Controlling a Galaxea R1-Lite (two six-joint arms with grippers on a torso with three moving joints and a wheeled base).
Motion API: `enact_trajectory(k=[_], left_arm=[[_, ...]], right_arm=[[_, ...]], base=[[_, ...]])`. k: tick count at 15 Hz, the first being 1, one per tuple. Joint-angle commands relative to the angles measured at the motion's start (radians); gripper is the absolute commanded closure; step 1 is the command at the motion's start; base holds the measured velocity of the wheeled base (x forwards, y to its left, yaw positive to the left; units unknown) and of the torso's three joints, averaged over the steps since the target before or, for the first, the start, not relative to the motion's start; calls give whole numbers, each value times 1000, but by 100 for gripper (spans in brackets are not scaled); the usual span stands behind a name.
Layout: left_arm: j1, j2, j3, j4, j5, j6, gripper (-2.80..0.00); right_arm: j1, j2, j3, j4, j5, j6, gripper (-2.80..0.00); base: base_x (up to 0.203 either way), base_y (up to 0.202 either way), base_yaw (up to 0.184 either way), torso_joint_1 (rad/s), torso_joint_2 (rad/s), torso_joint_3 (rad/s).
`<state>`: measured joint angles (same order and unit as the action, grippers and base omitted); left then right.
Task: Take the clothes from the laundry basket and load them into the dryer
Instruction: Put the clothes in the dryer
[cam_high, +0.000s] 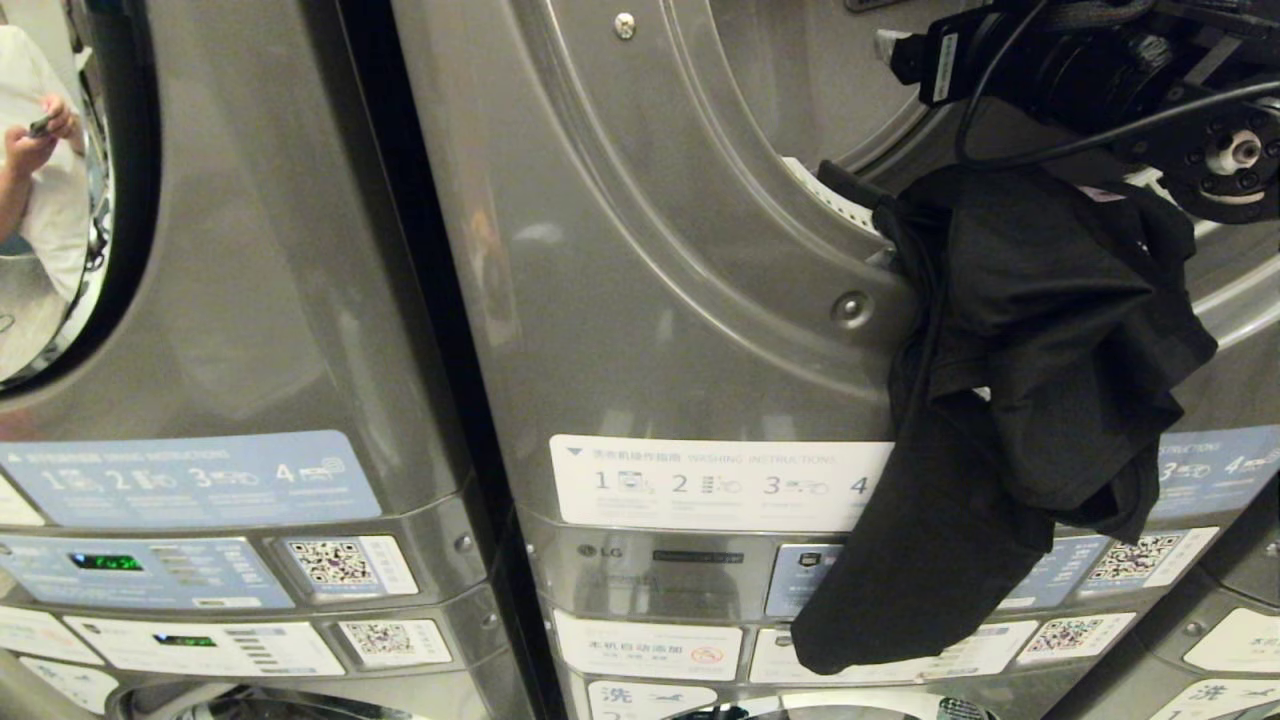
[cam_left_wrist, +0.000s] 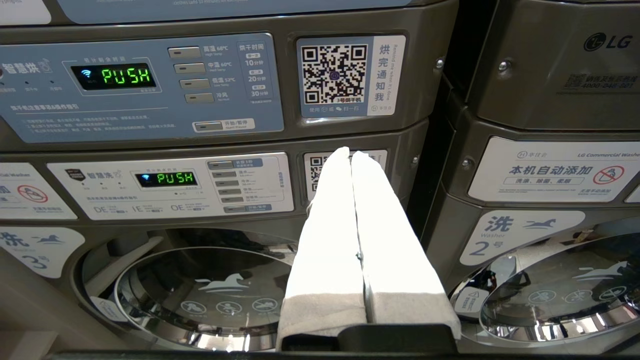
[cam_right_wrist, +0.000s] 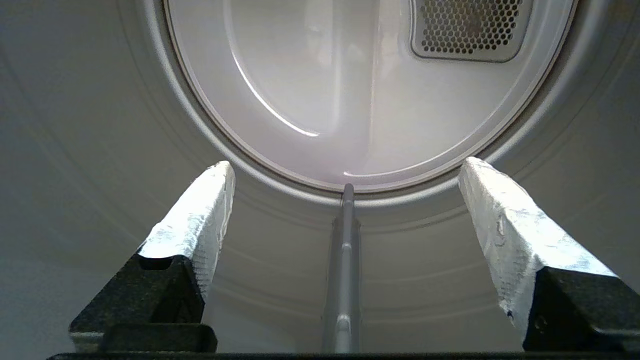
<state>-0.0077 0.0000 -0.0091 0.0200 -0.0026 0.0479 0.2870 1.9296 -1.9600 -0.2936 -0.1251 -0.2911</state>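
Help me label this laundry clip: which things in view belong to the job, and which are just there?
Part of the job:
- black garment, draped over the dryer's door rim, hanging outside
- dryer drum
- right end effector, open inside the drum, holding nothing

Just there:
- left end effector, shut, parked low
- neighbouring machine
- control panels
- QR sticker

Stacked grey machines stand left of centre, a neighbouring unit's round door (cam_high: 95, 200) reflecting a person in a white top (cam_high: 55, 180) with both hands raised around a small dark object. Below it, a blue control panel (cam_left_wrist: 145, 85) and a white one (cam_left_wrist: 170, 185) each glow "PUSH" in green, beside a QR-code sticker (cam_left_wrist: 335, 75). Lower down, a chrome-ringed washer door (cam_left_wrist: 200, 295) bears a horse emblem.
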Motion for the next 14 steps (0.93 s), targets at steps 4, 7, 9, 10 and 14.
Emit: enact_trajectory(k=[4, 7, 9, 10, 14], left_arm=[[0, 0, 0, 0, 0, 0, 0], [0, 0, 0, 0, 1, 1, 0], [0, 0, 0, 0, 1, 1, 0], [0, 0, 0, 0, 1, 0, 0], [0, 0, 0, 0, 1, 1, 0]], right_arm=[[47, -66, 2, -67, -5, 27, -280], [108, -202, 13, 38, -6, 57, -280], [140, -296, 32, 92, -9, 60, -280], [148, -341, 46, 117, -14, 60, -280], [188, -552, 269, 172, -30, 59, -280]], base=[[0, 0, 0, 0, 0, 0], [0, 0, 0, 0, 0, 0], [0, 0, 0, 0, 0, 0], [0, 0, 0, 0, 0, 0], [0, 0, 0, 0, 0, 0]])
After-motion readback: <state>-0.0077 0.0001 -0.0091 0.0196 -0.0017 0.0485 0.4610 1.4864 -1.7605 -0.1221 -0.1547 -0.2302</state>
